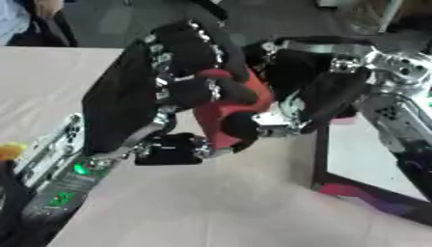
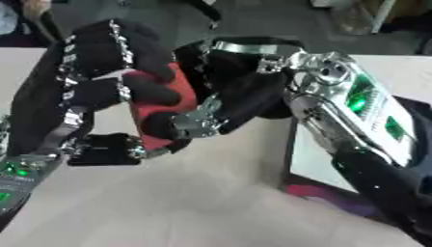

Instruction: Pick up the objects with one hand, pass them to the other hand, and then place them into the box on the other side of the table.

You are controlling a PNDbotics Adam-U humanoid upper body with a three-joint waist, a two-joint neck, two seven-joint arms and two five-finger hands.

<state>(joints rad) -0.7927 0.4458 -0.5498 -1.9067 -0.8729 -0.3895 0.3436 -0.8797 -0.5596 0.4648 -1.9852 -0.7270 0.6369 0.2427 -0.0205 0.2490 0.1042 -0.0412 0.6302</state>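
Note:
A red object (image 1: 221, 110) is held above the table's middle, between both hands. My left hand (image 2: 110, 58) comes in from the left, and its black fingers curl over the object's top and front. My right hand (image 2: 245, 87) reaches in from the right. One of its black-tipped fingers (image 1: 241, 127) presses on the object's lower front, while the rest of the hand sits behind it. Much of the red object is hidden by the fingers. The box (image 1: 320, 159), with a dark rim and a white inside, lies on the table below my right arm.
A small yellow thing (image 1: 10, 150) shows at the left edge beside my left forearm. Bare tan tabletop (image 1: 211, 207) spreads across the front. The right forearm, with green lights, hangs over the box.

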